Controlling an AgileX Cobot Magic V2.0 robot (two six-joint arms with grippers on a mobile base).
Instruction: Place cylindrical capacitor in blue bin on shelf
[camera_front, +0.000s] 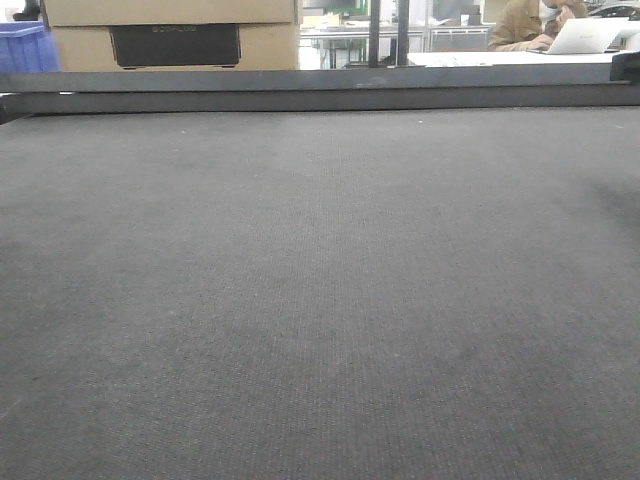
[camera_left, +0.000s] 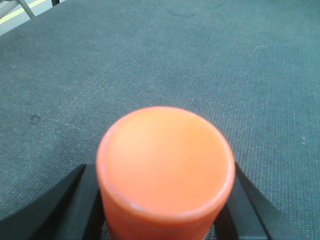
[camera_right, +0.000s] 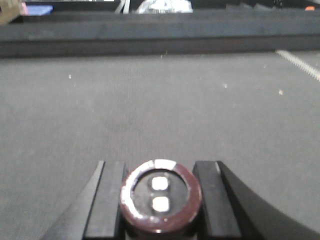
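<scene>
In the right wrist view the cylindrical capacitor (camera_right: 161, 197) stands end-on between my right gripper's (camera_right: 160, 172) two black fingers. It is dark brown with a shiny rim and two pale terminals on its face. Both fingers press against its sides, above the grey felt table (camera_right: 150, 110). In the left wrist view my left gripper (camera_left: 162, 202) is shut on an orange cylinder (camera_left: 165, 160), with one black finger (camera_left: 75, 200) on each side. Only a black gripper tip shows in the front view, at the right edge. The shelf is out of view.
A raised dark ledge (camera_front: 320, 90) runs along the table's far edge. Behind it are a cardboard box (camera_front: 170, 35) and a blue plastic container (camera_front: 25, 48) at the far left; whether that is the blue bin I cannot tell. A person sits at a laptop (camera_front: 580, 38) far right.
</scene>
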